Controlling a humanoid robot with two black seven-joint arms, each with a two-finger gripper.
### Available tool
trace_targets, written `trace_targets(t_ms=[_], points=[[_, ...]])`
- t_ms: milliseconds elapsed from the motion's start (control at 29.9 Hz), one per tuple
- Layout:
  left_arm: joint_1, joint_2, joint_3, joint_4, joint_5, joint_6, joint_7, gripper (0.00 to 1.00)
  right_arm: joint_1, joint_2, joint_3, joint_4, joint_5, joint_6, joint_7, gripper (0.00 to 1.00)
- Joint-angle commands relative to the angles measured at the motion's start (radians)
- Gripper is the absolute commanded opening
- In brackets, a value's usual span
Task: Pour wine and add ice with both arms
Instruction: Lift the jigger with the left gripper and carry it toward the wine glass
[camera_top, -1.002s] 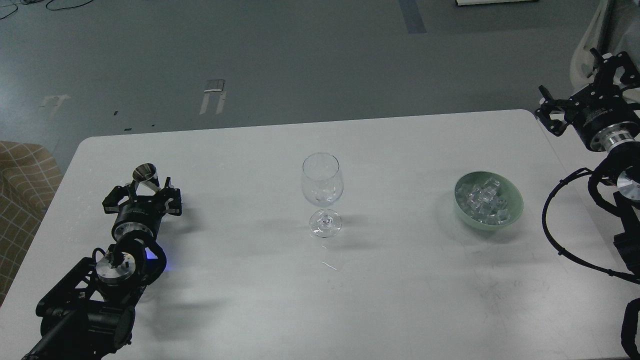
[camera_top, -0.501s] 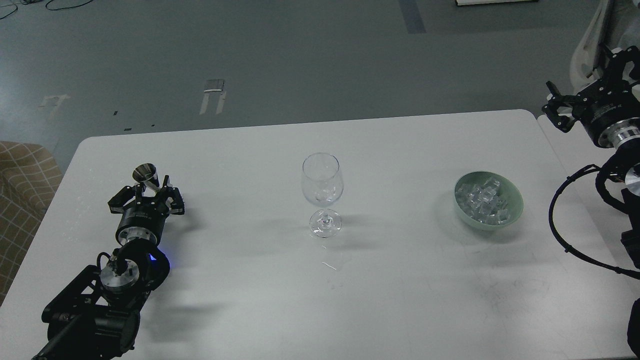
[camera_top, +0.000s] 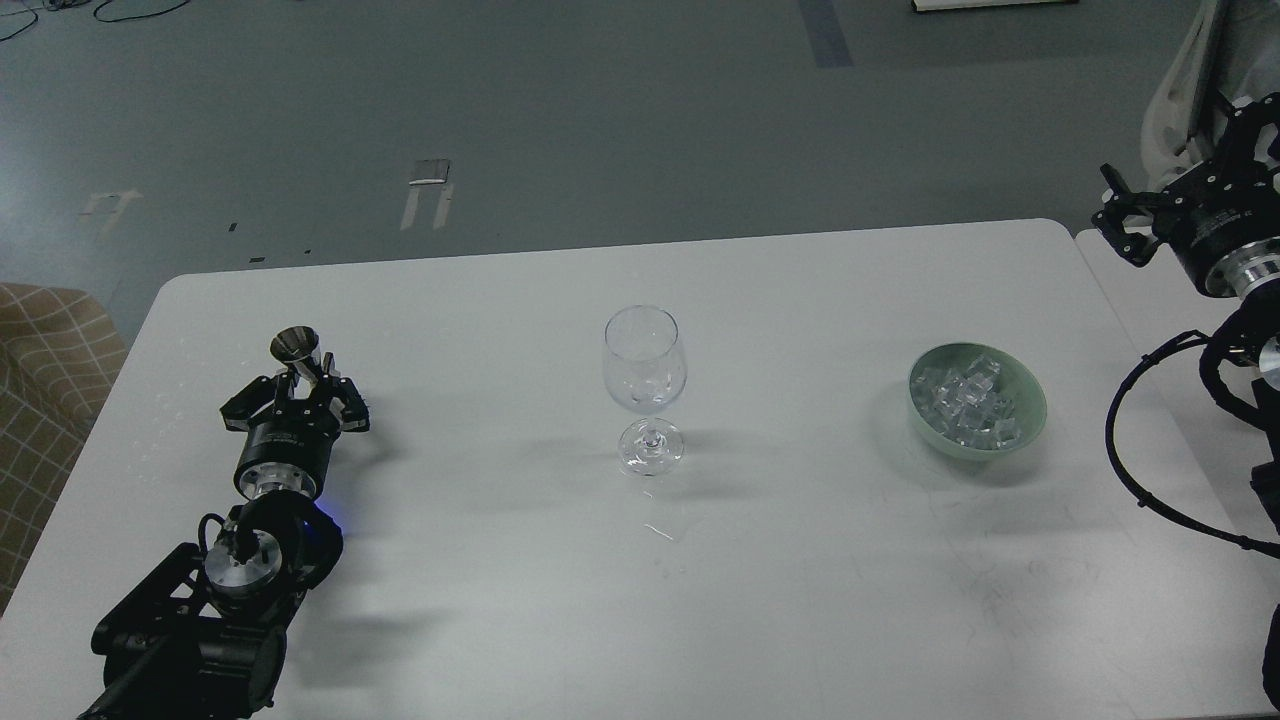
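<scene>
A white tabletop with rounded corners fills the lower view, faintly scuffed, with a small wet streak just below the wine glass standing upright at its centre. At three o'clock from the glass, the ice lies heaped in a pale green bowl. At nine o'clock, the left claw pinches a small metal cup. At the two o'clock edge, the right claw hangs spread, holding nothing. Beyond lies grey floor with tape marks.
</scene>
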Motion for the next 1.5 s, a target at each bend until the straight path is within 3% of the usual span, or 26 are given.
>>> trace_targets(t_ms=[0, 368, 936, 1470], points=[[0.002, -0.001, -0.001, 0.001, 0.0, -0.006, 0.0, 0.26, -0.001, 0.0, 0.0, 0.001, 0.0, 0.0, 0.0, 1.0], [0.007, -0.002, -0.003, 0.001, 0.0, -0.076, -0.001, 0.25, -0.003, -0.006, -0.001, 0.001, 0.0, 0.0, 0.0, 1.0], [0.004, -0.015, 0.005, -0.018, 0.008, -0.076, -0.003, 0.14, 0.0, -0.006, 0.0, 0.003, 0.0, 0.0, -0.008, 1.0], [0.013, 0.01, 0.011, -0.094, 0.008, -0.076, 0.0, 0.11, -0.003, -0.028, -0.001, 0.008, 0.0, 0.0, -0.011, 1.0]])
